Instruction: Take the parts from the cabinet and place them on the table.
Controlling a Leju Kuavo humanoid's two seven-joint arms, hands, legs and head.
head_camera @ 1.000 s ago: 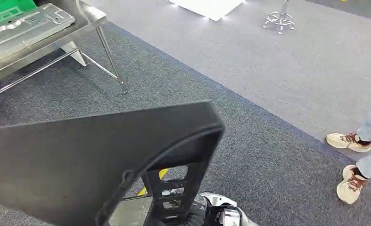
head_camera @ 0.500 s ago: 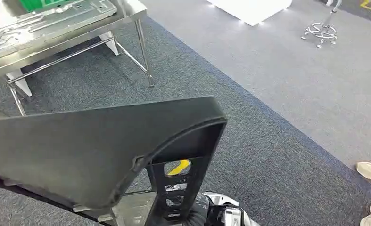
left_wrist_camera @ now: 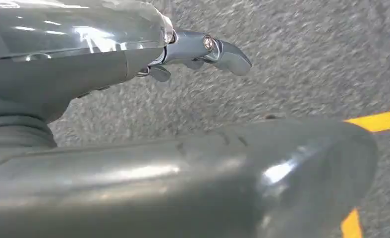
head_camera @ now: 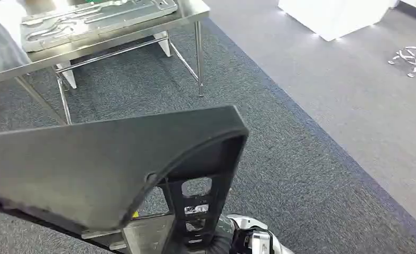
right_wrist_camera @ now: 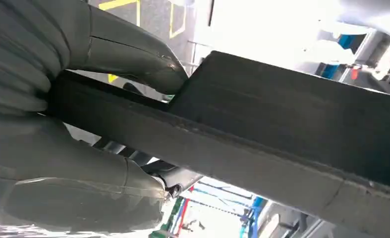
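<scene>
While we carry the black part [head_camera: 105,164], the desk [head_camera: 158,29] lies ahead, well apart
Our right hand [right_wrist_camera: 69,124] grasps the part; our left hand [left_wrist_camera: 133,59] holds nothing, fingers apart; placing remains.

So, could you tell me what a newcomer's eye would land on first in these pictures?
First the big black panel across the lower left of the head view, which the right hand grips along one edge. Next the steel table at the upper left on the dark carpet, with a pressed metal part lying flat on it.
</scene>
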